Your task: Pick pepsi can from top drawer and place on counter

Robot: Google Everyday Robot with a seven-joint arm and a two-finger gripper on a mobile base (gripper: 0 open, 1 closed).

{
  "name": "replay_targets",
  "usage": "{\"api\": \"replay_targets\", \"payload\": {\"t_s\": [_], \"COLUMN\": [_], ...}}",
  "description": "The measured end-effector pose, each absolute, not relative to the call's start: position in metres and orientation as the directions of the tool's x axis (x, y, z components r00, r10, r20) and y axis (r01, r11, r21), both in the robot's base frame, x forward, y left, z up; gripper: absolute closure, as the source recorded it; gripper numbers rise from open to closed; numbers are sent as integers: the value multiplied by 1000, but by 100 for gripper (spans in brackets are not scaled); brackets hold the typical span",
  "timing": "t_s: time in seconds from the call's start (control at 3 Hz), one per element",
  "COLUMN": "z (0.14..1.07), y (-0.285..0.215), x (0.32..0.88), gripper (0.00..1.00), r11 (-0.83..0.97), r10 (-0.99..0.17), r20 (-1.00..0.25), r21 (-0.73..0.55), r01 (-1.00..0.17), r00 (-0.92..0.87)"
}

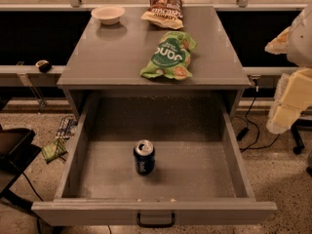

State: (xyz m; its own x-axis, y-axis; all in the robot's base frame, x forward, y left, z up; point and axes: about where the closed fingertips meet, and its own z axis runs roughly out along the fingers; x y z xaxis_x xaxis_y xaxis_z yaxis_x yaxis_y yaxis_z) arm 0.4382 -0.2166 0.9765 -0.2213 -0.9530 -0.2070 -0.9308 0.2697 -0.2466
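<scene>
The pepsi can (pixel 144 157) stands upright on the speckled floor of the open top drawer (pixel 234 155), a little left of the drawer's middle. It is dark blue with a silver top. The counter (pixel 117 52) is the grey cabinet top above and behind the drawer. My gripper (pixel 282 116) hangs at the right edge of the view, to the right of the cabinet, well apart from the can and outside the drawer. It holds nothing that I can see.
A green snack bag (pixel 169 56) lies on the counter near its front right. A brown snack bag (pixel 165 9) and a white bowl (pixel 108 14) sit at the back. The drawer's black handle (pixel 155 222) faces me. Cables and clutter lie on the floor at both sides.
</scene>
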Motion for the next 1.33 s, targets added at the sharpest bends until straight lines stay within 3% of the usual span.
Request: {"api": "replay_targets", "payload": {"t_s": [0.67, 1.33], "z": [986, 887], "y": [-221, -198], "x": [436, 441], "gripper": [0, 0], "r11": [297, 333], "r10": [-939, -807], "r20": [-256, -553], "r21": [-256, -141], "r01": [-920, -932], "r00": [-232, -205]}}
